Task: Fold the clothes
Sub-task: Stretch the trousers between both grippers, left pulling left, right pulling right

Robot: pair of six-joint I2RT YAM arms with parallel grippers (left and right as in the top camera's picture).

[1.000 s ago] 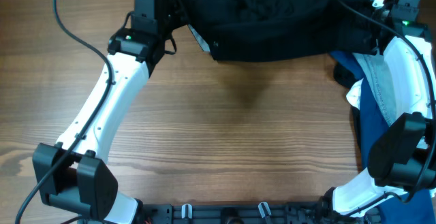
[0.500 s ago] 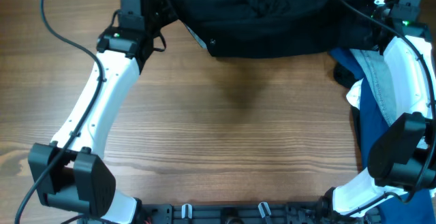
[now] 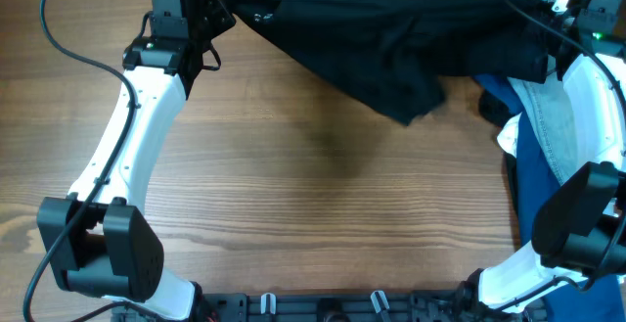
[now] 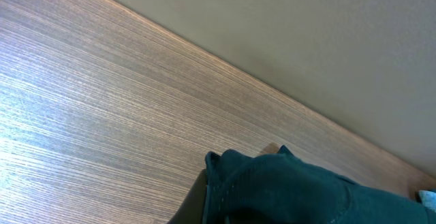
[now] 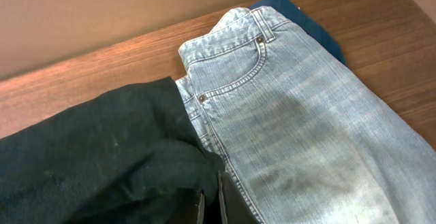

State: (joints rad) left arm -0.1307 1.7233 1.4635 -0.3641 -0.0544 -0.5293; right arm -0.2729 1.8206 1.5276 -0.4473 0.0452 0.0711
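One wooden worktop carries everything. One black garment stretches along its far edge, matte and creased, with a loose fold sagging toward the middle. One pair of light blue jeans lies at the right, touching one dark blue cloth. There are two tools: the left tool and the right tool are both clamped narrow, each pinching one end of the black garment.

the left gripper has swung out to the left, drawing the black garment wider along the table's far edge. its bunched fold has fallen open into a slanted flap.
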